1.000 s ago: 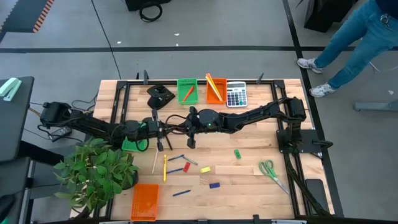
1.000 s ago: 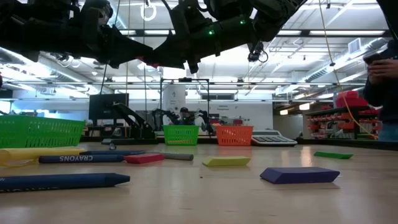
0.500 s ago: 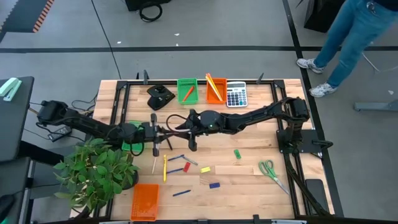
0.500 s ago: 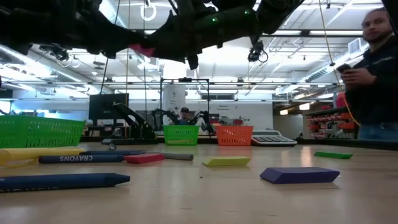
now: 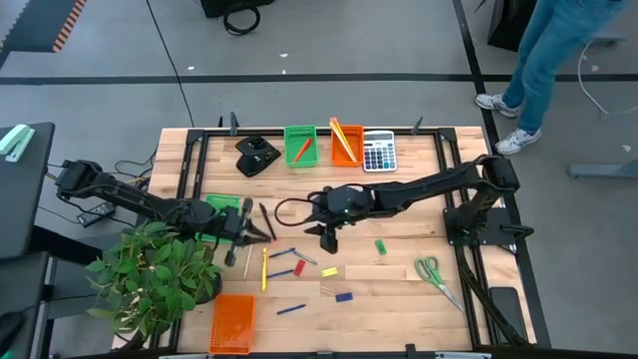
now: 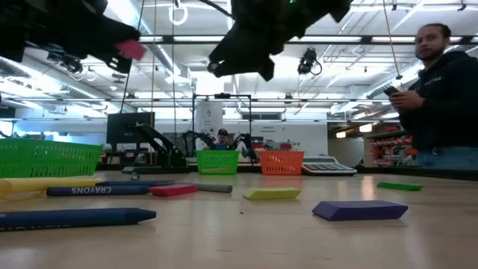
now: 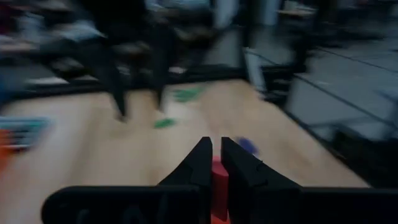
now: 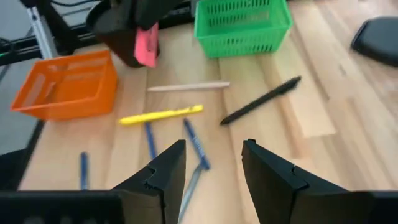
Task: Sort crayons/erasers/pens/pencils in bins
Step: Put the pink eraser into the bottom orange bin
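Item 1, left hand (image 5: 261, 231): closed on a pink eraser (image 8: 147, 45), held above the table (image 5: 399, 269), the green bin (image 5: 221, 209) just beside it at 10 o'clock. Advice: carry the eraser squarely over the orange bin near the plant, lower inside its walls, then release.

Item 2, right hand (image 5: 328, 239): open, empty, hovering over loose pens and pencils at table centre; keep it clear of the left arm.

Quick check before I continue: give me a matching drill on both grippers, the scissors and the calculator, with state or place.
Things:
1. left gripper
2. right gripper
3. scissors
4. calculator

States or places:
A. open, holding nothing
B. shut on the pink eraser
C. right beside the orange bin
D. lying flat, green handles

Pairs: 1-B, 2-A, 3-D, 4-C
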### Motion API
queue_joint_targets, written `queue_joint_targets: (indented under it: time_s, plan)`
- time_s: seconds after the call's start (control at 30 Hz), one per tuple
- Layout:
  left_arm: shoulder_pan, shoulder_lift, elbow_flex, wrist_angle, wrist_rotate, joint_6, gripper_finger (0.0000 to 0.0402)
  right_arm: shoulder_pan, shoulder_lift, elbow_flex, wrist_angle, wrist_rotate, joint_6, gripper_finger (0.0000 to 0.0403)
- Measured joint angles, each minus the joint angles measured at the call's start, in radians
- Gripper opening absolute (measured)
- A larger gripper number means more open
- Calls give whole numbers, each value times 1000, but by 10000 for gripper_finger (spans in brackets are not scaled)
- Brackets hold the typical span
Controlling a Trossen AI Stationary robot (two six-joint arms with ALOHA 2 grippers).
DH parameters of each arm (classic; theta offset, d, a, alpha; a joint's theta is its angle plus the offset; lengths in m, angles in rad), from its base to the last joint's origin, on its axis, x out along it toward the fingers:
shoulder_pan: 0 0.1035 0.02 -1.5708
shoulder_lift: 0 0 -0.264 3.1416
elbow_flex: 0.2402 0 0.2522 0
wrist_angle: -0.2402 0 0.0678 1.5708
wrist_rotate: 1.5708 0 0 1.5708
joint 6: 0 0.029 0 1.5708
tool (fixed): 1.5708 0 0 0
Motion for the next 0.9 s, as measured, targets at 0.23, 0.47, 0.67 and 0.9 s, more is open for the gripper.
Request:
queue_joint_targets:
  time_s: [0.23, 0.47, 0.67, 0.9]
  plan:
    - [17, 0, 0, -18, 317, -19, 26, 73, -33, 0, -98, 0, 100, 162]
    - [45, 1, 1, -130, 599, 13, 26, 210, -28, -8, -97, 84, 177, 162]
    - [-13, 11, 1, -133, 662, 30, 27, 310, -27, -8, -99, 279, 200, 162]
    - [-96, 23, 1, -137, 666, 96, 27, 358, -27, -9, -103, 454, 325, 162]
